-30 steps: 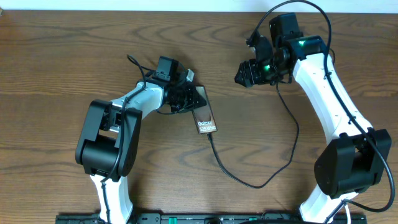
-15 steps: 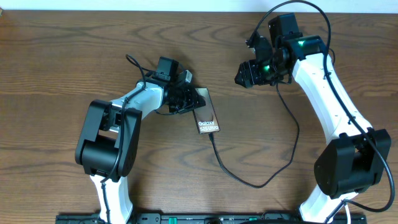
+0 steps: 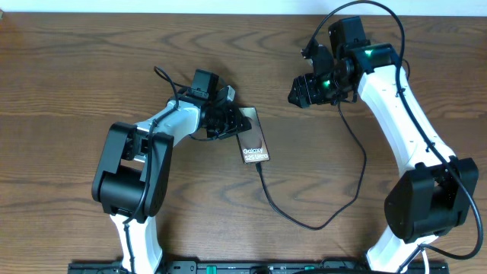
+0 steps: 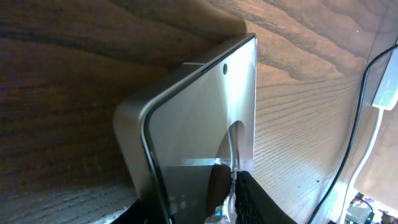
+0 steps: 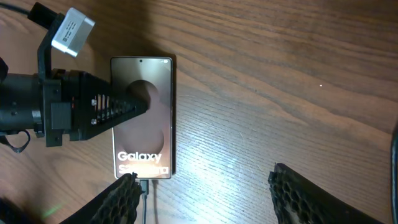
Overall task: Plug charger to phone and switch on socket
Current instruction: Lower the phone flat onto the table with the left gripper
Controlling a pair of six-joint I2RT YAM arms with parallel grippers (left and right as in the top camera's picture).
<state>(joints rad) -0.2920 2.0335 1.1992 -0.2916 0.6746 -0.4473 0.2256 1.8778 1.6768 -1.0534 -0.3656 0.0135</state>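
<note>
The phone lies on the wooden table, its "Galaxy" lettering facing up. The charger, a thin black cable, has its connector in the phone's lower end. My left gripper stands astride the phone's long edge. Its upper finger is right at the glass with a thin slit of light between them, so the jaws are narrowly open. My right gripper hangs above the table to the phone's right, open and holding nothing. No socket shows in the overhead view.
A white block with a white cord shows at the right edge of the left wrist view, and I cannot tell what it is. The charger cable loops across the table's middle front. Thick black robot cables arch over the right arm.
The phone has shifted slightly to the right under the left gripper, whose jaws have eased apart a little. The right arm has barely moved.
</note>
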